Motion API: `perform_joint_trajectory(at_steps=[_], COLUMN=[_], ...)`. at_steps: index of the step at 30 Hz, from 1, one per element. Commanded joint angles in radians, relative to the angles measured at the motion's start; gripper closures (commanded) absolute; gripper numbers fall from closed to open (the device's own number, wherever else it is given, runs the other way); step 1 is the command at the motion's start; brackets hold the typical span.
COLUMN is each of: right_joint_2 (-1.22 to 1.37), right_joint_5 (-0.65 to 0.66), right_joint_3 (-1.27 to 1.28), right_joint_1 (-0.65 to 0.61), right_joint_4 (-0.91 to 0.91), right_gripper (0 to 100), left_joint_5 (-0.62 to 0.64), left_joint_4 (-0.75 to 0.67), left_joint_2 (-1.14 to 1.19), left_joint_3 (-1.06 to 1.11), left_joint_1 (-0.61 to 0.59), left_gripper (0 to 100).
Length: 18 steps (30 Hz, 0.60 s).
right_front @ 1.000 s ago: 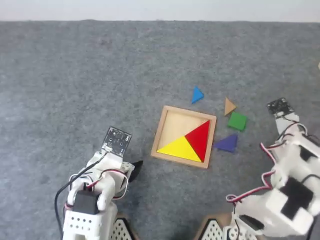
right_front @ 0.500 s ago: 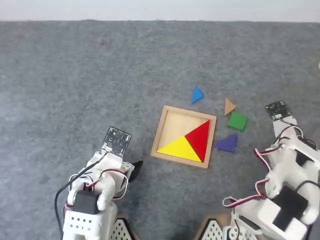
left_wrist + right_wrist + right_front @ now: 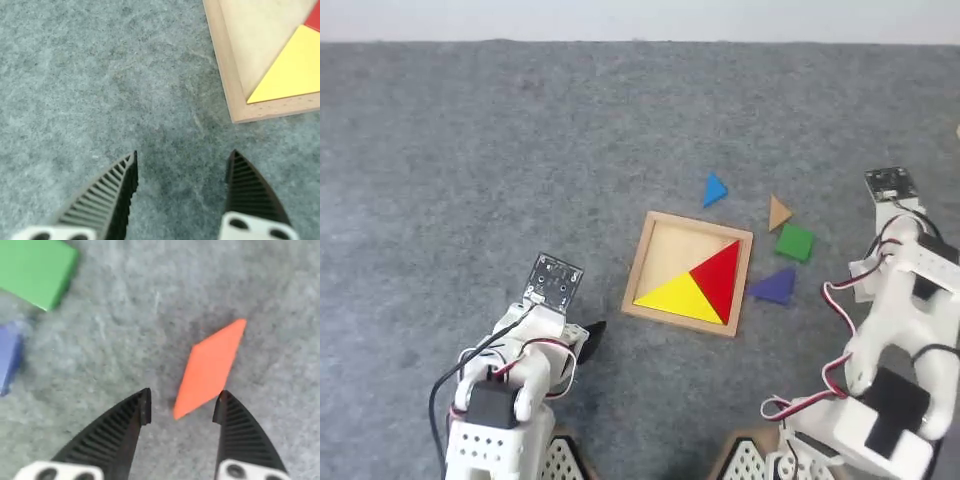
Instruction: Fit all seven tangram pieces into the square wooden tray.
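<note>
The square wooden tray (image 3: 660, 245) holds a yellow triangle (image 3: 682, 296) and a red triangle (image 3: 720, 278). Loose on the grey mat beside it lie a blue triangle (image 3: 715, 189), a tan triangle (image 3: 778, 211), a green square (image 3: 794, 243) and a purple triangle (image 3: 775, 286). My right gripper (image 3: 183, 402) is open just above the mat, and the near end of an orange parallelogram (image 3: 210, 367) lies between its fingertips. The green square (image 3: 36, 271) and the purple piece (image 3: 9, 360) show off to one side. My left gripper (image 3: 183, 160) is open over bare mat, short of the tray's corner (image 3: 227, 75).
Grey felt covers the whole table (image 3: 470, 150). The left arm's body (image 3: 510, 390) is at the front left, and the right arm's body (image 3: 900, 340) is at the front right, beside the loose pieces.
The right arm has swung toward the back of the table, its wrist now farther from the front edge. The left arm and all visible pieces have stayed put.
</note>
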Motion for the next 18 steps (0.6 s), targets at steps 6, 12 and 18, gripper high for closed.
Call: perform_joint_trajectory(at_steps=[6, 12, 18], right_joint_2=[0.271, 0.387, 0.348], right_joint_5=[-0.009, -0.005, -0.011], right_joint_3=[-0.241, -0.321, -0.310], right_joint_1=[0.030, 0.038, 0.047], right_joint_4=[-0.025, -0.027, -0.024], right_gripper=[77.2, 77.2, 77.2], left_joint_5=[0.006, 0.006, 0.006], left_joint_4=[0.005, 0.005, 0.005], left_joint_2=[-0.017, -0.017, -0.017], left_joint_3=[-0.012, -0.012, -0.012], left_joint_1=[0.008, 0.008, 0.008], left_gripper=[72, 72, 72])
